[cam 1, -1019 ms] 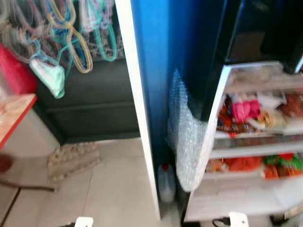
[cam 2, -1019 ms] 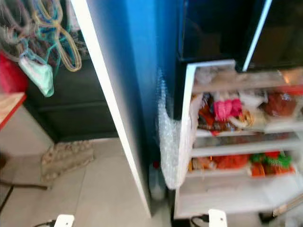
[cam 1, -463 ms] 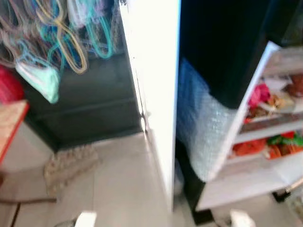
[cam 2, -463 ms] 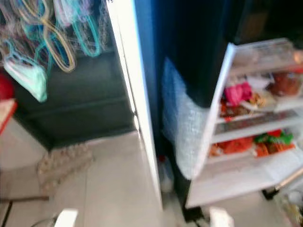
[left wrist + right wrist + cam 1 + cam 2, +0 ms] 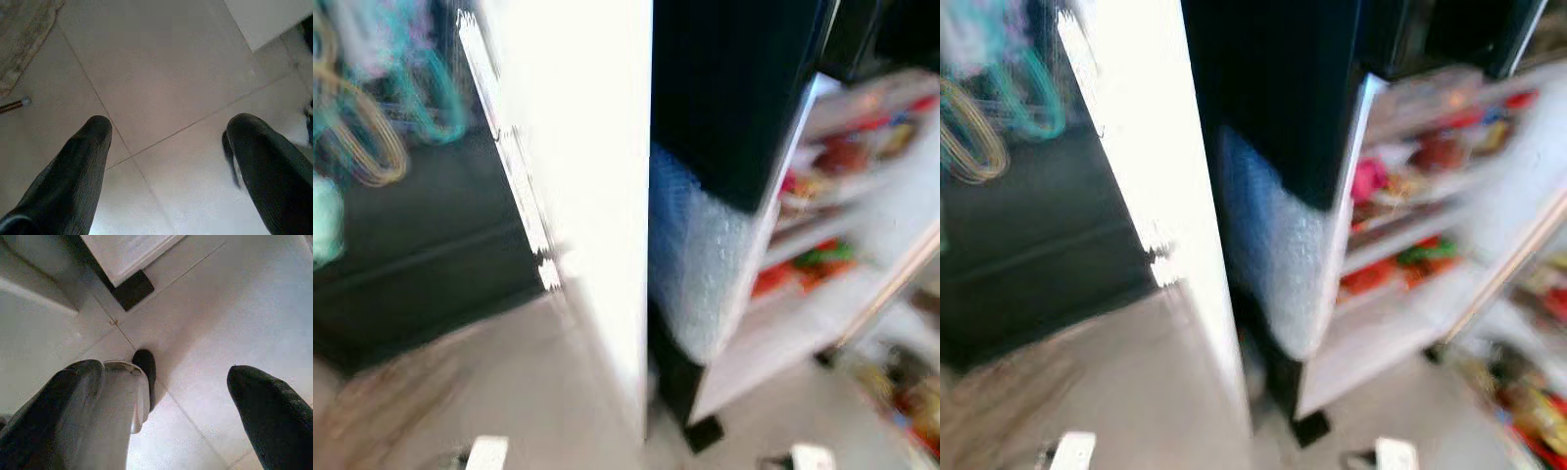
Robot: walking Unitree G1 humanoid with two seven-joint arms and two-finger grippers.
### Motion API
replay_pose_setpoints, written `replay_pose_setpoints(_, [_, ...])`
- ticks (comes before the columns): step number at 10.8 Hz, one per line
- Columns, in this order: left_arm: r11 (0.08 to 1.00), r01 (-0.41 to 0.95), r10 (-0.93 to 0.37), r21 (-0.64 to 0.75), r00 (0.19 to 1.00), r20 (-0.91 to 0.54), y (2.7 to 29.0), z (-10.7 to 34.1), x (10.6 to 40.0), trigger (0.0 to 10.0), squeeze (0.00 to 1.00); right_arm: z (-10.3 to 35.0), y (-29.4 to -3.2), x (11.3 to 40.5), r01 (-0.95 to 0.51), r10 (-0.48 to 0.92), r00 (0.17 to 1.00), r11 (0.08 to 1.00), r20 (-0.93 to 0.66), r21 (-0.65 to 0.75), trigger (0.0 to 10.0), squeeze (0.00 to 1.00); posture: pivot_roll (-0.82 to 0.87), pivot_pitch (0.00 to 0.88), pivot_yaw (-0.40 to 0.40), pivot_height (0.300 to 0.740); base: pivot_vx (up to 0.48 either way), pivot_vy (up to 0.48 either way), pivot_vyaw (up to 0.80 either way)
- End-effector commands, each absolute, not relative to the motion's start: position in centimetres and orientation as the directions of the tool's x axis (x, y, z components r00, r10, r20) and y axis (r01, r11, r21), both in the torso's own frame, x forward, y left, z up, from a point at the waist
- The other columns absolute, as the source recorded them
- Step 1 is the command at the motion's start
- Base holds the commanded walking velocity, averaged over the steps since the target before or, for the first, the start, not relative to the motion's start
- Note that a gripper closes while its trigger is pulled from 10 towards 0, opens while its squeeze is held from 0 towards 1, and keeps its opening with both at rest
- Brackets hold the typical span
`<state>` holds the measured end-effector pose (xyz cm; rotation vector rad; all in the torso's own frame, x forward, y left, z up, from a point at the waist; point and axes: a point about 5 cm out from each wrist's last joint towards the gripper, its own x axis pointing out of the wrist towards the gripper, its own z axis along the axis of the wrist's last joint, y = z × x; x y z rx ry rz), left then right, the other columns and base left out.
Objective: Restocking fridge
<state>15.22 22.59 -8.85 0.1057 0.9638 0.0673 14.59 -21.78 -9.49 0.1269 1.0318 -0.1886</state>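
Observation:
The head views are blurred. A dark fridge (image 5: 734, 88) stands ahead on the right. Its white door shelves (image 5: 822, 196) hold red, pink and green packets (image 5: 1400, 259). Bubble wrap (image 5: 695, 264) hangs on the fridge's lower side. My left gripper (image 5: 166, 161) hangs open over bare floor tiles, holding nothing. My right gripper (image 5: 166, 406) is also open over the tiles, near the white base of the fridge door (image 5: 127, 254); a silver limb with a black tip (image 5: 129, 391) lies beside one finger.
A bright white upright panel (image 5: 587, 196) stands just left of the fridge. Behind it are a dark cabinet (image 5: 411, 264) and coloured hangers (image 5: 362, 127). Packets lie on the floor at far right (image 5: 1528, 411). A mat (image 5: 19, 39) and a stick tip (image 5: 14, 104) lie on the tiles.
The whole picture has shifted and blurred more, so the camera has moved. The white panel now looms larger, and the fridge shelves sit further left and tilted. Both arms still hang low.

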Motion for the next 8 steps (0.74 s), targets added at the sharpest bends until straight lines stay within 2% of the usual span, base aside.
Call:
replay_pose_setpoints(1, [0.991, 0.011, 0.101, 0.131, 0.578, -0.810, 22.57, -8.67, 15.68, 10.0, 0.00, -9.54, -22.23, 14.23, 0.226, -0.111, 0.488, 0.974, -0.866, 0.002, 10.0, 0.00, -0.03, 0.085, 0.097, 0.740, 0.000, 0.000, -0.79])
replay_pose_setpoints(8, [0.991, 0.012, 0.102, 0.133, 0.578, -0.810, 22.64, -8.64, 15.71, 10.0, 0.00, -9.55, -22.21, 14.25, 0.231, -0.117, 0.486, 0.973, -0.866, -0.002, 10.0, 0.00, -0.03, 0.084, 0.098, 0.740, 0.000, 0.000, -0.79])
